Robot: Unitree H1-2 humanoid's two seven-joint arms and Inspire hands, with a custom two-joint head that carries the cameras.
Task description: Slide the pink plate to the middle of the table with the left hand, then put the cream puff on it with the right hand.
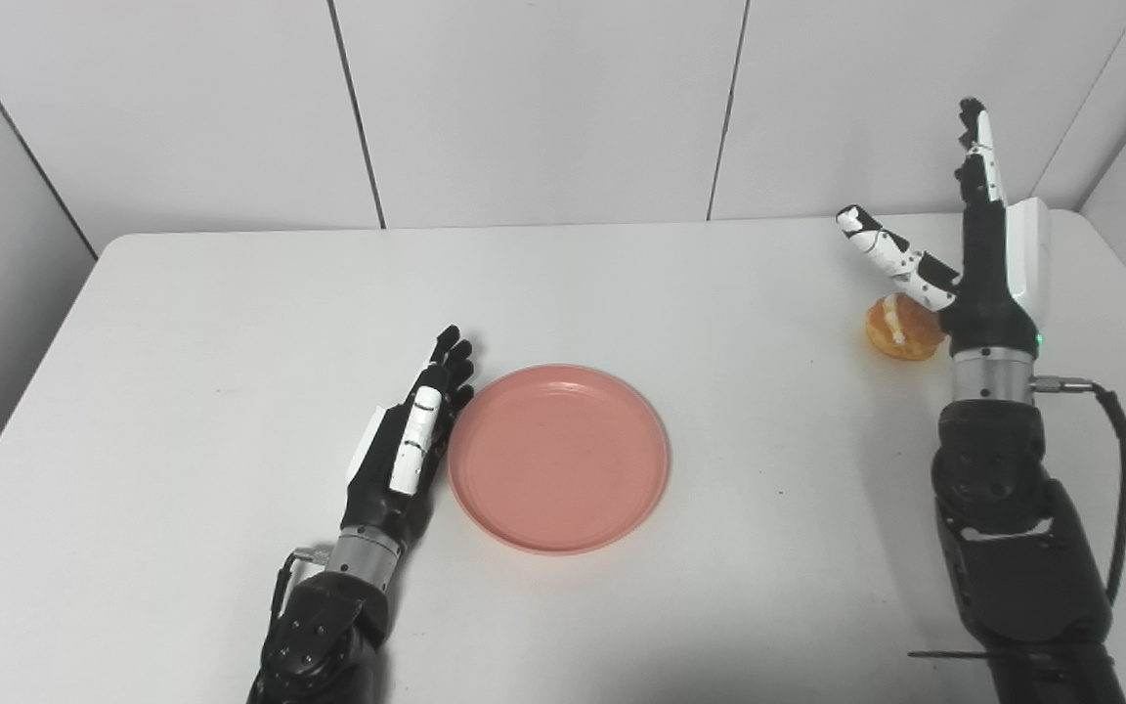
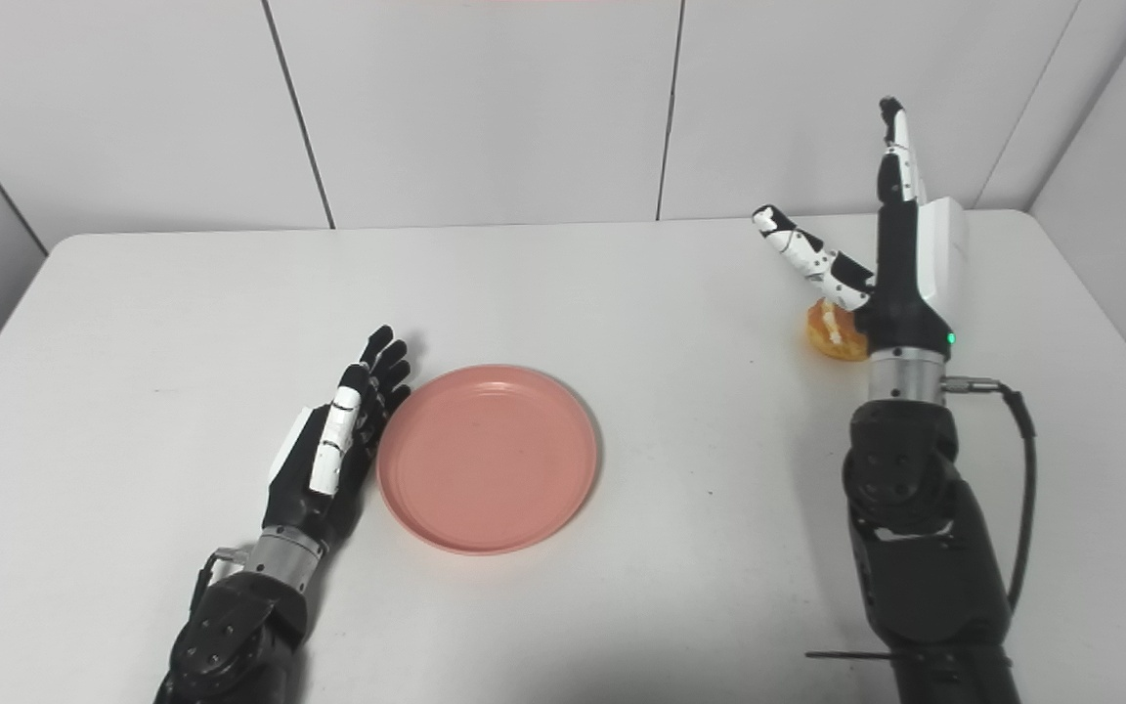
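The pink plate (image 1: pixel 559 458) lies flat near the middle of the white surface (image 1: pixel 182 323), a little toward the near edge, and nothing is on it. The left robot hand (image 1: pixel 407 440) rests edge-on just beside the plate's left rim, fingers straight and together, holding nothing; whether it touches the rim is hard to tell. At the far right, the puff (image 1: pixel 900 326) sits on the surface, partly hidden behind the right robot hand (image 1: pixel 978 264). That hand stands upright with fingers pointing up and thumb (image 1: pixel 890 252) spread out to the left, gripping nothing. Both forearms are cut off at the bottom edge.
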